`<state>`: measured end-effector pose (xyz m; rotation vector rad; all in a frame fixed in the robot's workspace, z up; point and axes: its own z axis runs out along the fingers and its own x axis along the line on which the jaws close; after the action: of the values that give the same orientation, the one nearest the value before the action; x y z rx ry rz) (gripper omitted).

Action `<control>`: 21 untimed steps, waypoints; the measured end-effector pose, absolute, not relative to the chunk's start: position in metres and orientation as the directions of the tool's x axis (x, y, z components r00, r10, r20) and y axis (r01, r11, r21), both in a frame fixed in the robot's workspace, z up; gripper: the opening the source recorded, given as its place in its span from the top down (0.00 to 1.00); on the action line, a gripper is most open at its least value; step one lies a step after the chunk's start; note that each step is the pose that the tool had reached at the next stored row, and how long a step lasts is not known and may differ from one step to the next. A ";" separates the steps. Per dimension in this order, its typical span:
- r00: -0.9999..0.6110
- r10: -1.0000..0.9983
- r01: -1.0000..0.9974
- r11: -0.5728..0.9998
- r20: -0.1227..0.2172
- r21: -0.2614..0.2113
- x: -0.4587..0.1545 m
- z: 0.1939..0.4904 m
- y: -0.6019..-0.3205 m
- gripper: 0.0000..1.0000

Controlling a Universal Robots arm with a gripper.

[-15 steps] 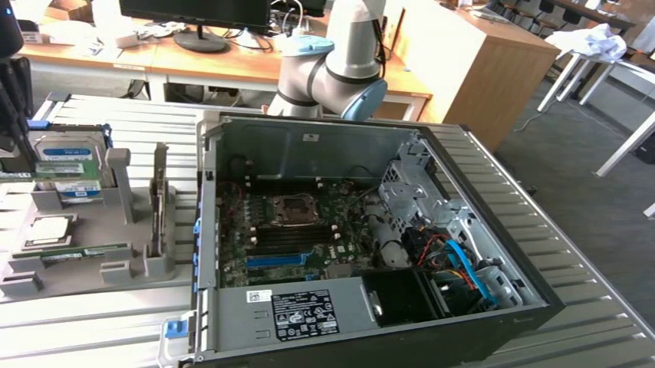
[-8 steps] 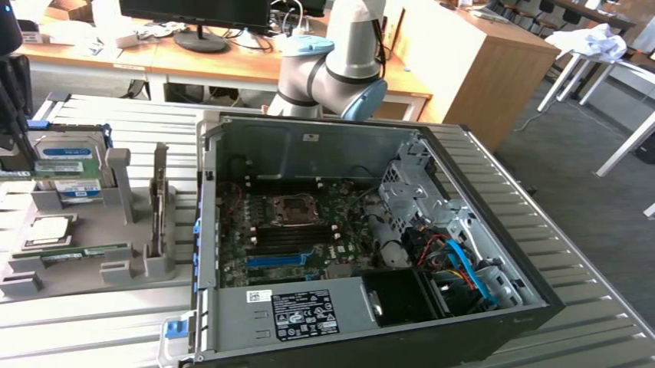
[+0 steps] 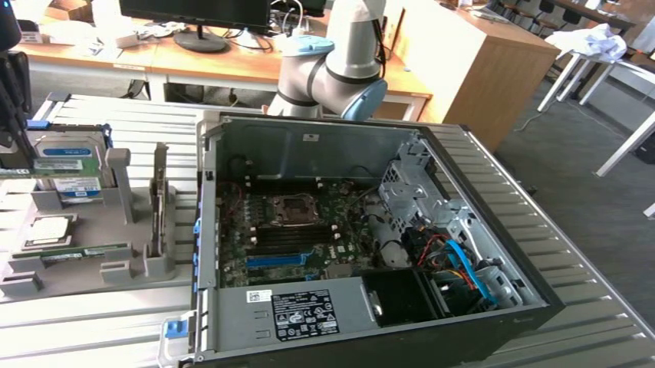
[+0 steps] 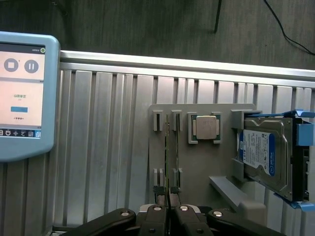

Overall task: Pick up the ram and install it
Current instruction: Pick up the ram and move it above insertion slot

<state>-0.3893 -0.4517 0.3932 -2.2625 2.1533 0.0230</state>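
Gripper (image 4: 166,191) jaws clench one end of the ram (image 4: 167,147), in the air above a grey holder (image 4: 197,167) with a chip (image 4: 205,128) and hard drive (image 4: 263,155).

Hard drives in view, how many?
1. The hard drive sits in a blue bracket at one end of the grey fixture, next to the CPU chip. Others could be hidden in the drive bays of the PC case.
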 end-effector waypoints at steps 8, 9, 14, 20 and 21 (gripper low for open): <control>0.049 -0.999 -0.999 -0.049 -0.023 -0.003 -0.389 0.395 -0.452 0.88; 0.049 -0.999 -0.999 -0.049 -0.023 -0.003 -0.389 0.395 -0.452 0.88; 0.050 -0.999 -0.999 -0.049 -0.023 -0.003 -0.389 0.398 -0.452 0.88; 0.049 -0.999 -0.999 -0.049 -0.023 -0.003 -0.389 0.398 -0.452 0.88; 0.050 -0.999 -0.999 -0.049 -0.023 -0.003 -0.389 0.398 -0.452 0.88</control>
<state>-0.3888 -0.4517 0.3983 -2.2627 2.1534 0.0230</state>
